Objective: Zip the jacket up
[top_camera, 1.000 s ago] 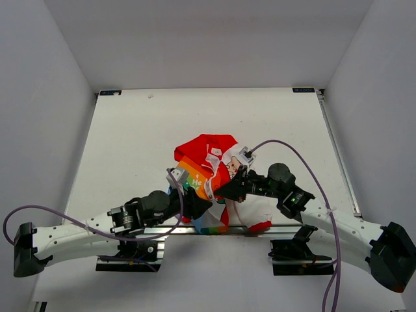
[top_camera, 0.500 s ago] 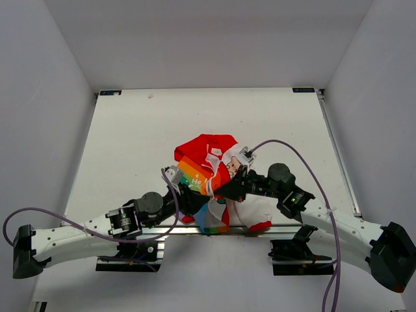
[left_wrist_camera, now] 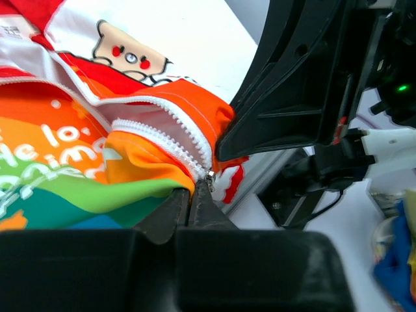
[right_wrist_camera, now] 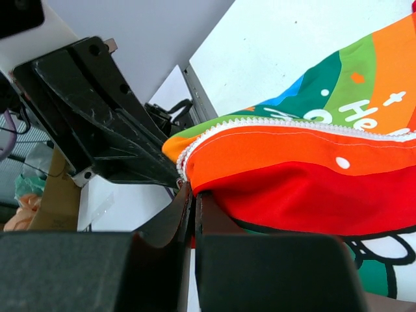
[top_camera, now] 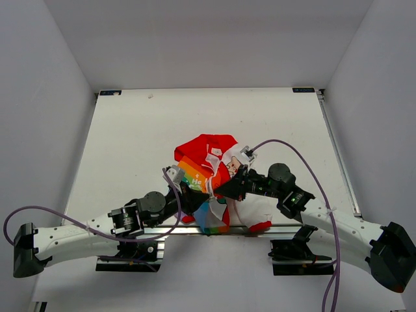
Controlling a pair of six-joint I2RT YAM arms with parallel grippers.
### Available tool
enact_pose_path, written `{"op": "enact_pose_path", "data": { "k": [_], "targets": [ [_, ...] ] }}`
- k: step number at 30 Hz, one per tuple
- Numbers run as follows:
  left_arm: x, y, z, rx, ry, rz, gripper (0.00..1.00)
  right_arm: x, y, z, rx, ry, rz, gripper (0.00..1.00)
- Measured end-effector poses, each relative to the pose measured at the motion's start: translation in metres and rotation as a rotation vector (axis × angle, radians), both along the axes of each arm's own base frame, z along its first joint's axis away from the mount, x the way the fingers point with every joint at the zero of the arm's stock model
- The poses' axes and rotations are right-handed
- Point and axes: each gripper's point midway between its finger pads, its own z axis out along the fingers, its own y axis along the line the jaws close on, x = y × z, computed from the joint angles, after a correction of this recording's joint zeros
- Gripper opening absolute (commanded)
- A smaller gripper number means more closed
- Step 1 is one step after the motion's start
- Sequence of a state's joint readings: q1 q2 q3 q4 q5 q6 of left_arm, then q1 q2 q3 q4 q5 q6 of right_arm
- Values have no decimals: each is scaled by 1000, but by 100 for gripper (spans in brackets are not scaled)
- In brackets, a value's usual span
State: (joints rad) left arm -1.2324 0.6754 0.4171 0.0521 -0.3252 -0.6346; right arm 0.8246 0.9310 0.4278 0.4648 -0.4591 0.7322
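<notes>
The jacket lies bunched near the table's front edge, its red hood lining up and its rainbow hem toward the arms. In the left wrist view the white zipper teeth run down to a small metal slider. My left gripper is shut right under that slider, pinching the pull at the orange hem. My right gripper is shut on the facing orange-red hem edge, with red cloth showing between its fingers. From above, the left gripper and right gripper nearly touch.
A white table is enclosed by grey walls on three sides. A metal rail runs along the near edge, just under the jacket's red cuff. Purple cables arc over both arms.
My left gripper has closed from open onto the zipper pull at the hem. The left arm shifted slightly. The right gripper and the jacket stayed in place.
</notes>
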Motion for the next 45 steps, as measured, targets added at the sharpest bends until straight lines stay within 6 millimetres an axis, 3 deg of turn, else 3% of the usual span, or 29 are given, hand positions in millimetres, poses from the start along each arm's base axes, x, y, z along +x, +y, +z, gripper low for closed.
{"op": "enact_pose_path", "data": {
  "k": [13, 25, 34, 42, 45],
  "targets": [
    [4, 1, 10, -38, -18, 25, 0, 11, -1, 7, 55, 60, -86, 0],
    [2, -16, -11, 54, 28, -24, 0, 15, -6, -4, 2, 89, -128, 0],
    [-7, -20, -15, 62, 47, -77, 0, 9, -15, -14, -85, 101, -133, 0],
    [-13, -17, -25, 101, 113, -83, 0, 9, -15, -12, -146, 61, -100, 44],
    [-14, -15, -33, 124, 144, -77, 0, 8, -15, -8, -155, 38, -86, 71]
  ]
}}
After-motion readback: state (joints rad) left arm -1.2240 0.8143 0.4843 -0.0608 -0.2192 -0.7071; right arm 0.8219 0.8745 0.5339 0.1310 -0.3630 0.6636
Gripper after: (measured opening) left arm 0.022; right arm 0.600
